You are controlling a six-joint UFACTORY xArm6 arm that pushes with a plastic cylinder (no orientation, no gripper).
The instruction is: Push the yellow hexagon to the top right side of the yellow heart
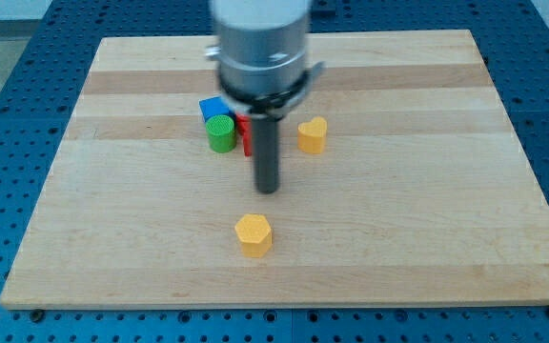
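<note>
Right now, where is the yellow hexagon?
The hexagon sits alone near the board's bottom middle, just below my tip and to the lower left of the heart.

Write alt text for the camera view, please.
My tip sits above the yellow hexagon, apart from it, on a wooden board. The yellow heart lies toward the view's top right; blue, green and red blocks cluster left.

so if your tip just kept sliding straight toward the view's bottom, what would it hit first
Probably the yellow hexagon: it sits just below my tip, slightly toward the view's left, so contact might be glancing. Nothing else lies in that line.
</note>
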